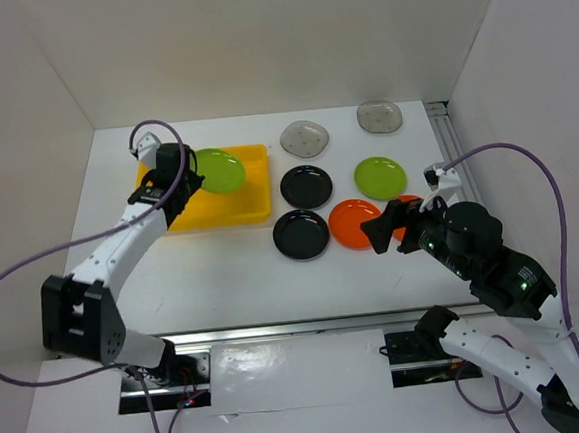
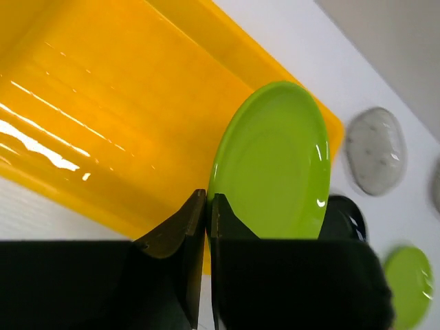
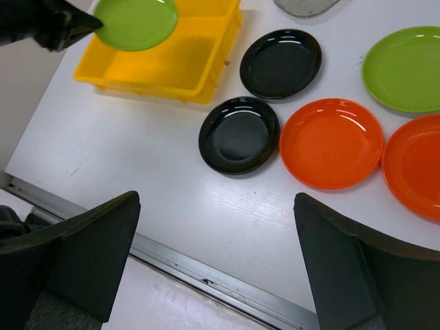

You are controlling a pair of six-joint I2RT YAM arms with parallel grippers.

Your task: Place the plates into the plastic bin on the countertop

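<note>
Yellow glossy plastic bin [image 1: 239, 208], shallow, rectangular, raised rim, directly beneath the left gripper [image 2: 208, 206]; left gripper clamped on the edge of one lime-green plate [image 2: 271, 158], round, glossy, tilted over the bin's interior; whether it touches the bin floor cannot be told. To the right of that gripper, on the matte white countertop [image 1: 224, 282]: two grey rounded-square plates [image 1: 304, 137], speckled, farthest back; two black round plates [image 1: 306, 186], glossy, close together; ahead of the right gripper [image 3: 216, 199], two orange round plates [image 3: 331, 142], side by side, and a second lime-green plate [image 3: 402, 69] beyond them; right gripper spread wide, holding nothing, above the countertop.
</note>
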